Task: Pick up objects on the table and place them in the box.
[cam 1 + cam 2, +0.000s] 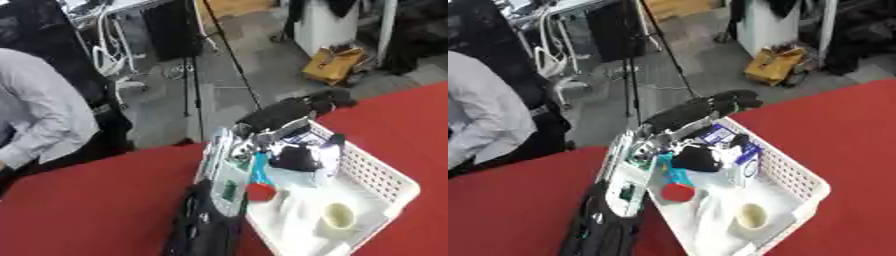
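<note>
A white slatted box point(385, 176) stands on the red table point(87, 210). Inside lie a cream tape roll point(339, 216), a small red thing point(261, 192), a teal thing point(260, 167), a black lump point(296, 157) and a blue-and-white carton point(741, 150). My left arm rises from the bottom edge, and its silver forearm point(229, 175) runs along the box's left wall. The black left hand point(293, 109) stretches rightward over the box's far rim, open, with nothing seen in it. The right hand does not show.
The table's far edge runs diagonally just behind the box, with grey floor beyond. A person in a white shirt point(44, 115) sits at the far left. Black stand poles point(188, 75) and a yellow bag point(332, 62) are on the floor.
</note>
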You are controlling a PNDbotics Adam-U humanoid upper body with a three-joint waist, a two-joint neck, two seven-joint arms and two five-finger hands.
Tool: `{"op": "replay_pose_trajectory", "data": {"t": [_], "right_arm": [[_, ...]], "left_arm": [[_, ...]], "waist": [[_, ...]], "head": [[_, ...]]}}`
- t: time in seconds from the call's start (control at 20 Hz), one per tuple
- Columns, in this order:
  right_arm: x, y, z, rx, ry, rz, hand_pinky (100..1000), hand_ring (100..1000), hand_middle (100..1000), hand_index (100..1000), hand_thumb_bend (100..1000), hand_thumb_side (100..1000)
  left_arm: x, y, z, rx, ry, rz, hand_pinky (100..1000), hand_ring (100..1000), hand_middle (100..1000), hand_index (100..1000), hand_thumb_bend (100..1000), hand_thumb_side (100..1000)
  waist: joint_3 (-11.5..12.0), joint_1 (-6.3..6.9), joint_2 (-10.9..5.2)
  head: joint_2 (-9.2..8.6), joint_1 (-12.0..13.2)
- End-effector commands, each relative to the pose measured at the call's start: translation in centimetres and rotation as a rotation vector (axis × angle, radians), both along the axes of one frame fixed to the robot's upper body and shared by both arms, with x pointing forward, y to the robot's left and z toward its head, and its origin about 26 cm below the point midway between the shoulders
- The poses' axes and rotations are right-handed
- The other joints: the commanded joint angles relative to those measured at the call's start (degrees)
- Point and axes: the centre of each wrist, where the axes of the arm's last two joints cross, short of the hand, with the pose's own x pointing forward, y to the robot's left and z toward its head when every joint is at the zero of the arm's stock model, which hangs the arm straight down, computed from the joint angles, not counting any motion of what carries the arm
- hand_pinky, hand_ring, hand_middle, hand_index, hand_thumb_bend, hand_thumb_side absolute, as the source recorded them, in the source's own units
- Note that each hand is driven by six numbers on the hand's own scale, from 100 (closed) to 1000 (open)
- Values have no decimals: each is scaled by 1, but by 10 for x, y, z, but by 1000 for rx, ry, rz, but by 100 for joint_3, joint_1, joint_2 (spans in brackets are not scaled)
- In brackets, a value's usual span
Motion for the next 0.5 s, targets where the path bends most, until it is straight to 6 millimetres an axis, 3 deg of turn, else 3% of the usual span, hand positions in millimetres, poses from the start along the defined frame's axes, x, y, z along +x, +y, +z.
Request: {"op": "replay_pose_trajectory", "data": {"t": [0.05, 0.1, 0.25, 0.3, 0.35, 0.4, 0.45, 0.5], "right_arm": [[-5, 0, 10, -32, -43, 0, 701, 539, 405, 401, 100, 328], [-5, 0, 10, -33, -43, -1, 701, 539, 405, 401, 100, 331], [-6, -2, 10, -38, -42, -5, 701, 539, 406, 403, 100, 337], [-6, -3, 10, -42, -42, -11, 702, 542, 415, 422, 100, 366], [-7, -4, 10, -47, -40, -16, 702, 542, 415, 422, 100, 366], [-8, -5, 10, -52, -38, -21, 707, 550, 426, 443, 100, 406], [-9, -6, 9, -57, -35, -27, 707, 550, 426, 443, 100, 406], [-10, -8, 9, -62, -31, -33, 712, 565, 440, 468, 100, 448]], "left_arm": [[-7, 5, 15, 246, -151, -129, 1000, 1000, 1000, 1000, 100, 433], [-9, 6, 18, 230, -179, -130, 1000, 1000, 1000, 1000, 100, 378], [-17, 10, 27, 111, -256, -150, 1000, 1000, 1000, 1000, 100, 356], [-22, 12, 32, 41, -289, -166, 919, 971, 972, 973, 100, 475], [-30, 17, 40, -94, -340, -196, 919, 971, 972, 973, 100, 475], [-38, 20, 47, -237, -380, -236, 772, 901, 927, 950, 100, 623], [-46, 23, 53, -384, -404, -286, 772, 901, 927, 950, 100, 623], [-54, 25, 59, -504, -414, -333, 705, 853, 883, 918, 100, 723]], "waist": [[1, -129, -75], [10, -135, -75], [45, -160, -83], [65, -178, -96], [97, -196, -114], [137, -222, -140], [177, -241, -164], [217, -266, -194]], "head": [[-41, -21], [-34, -29], [-6, -57], [26, -57], [66, -64], [129, -62], [187, -63], [259, -57]]}}
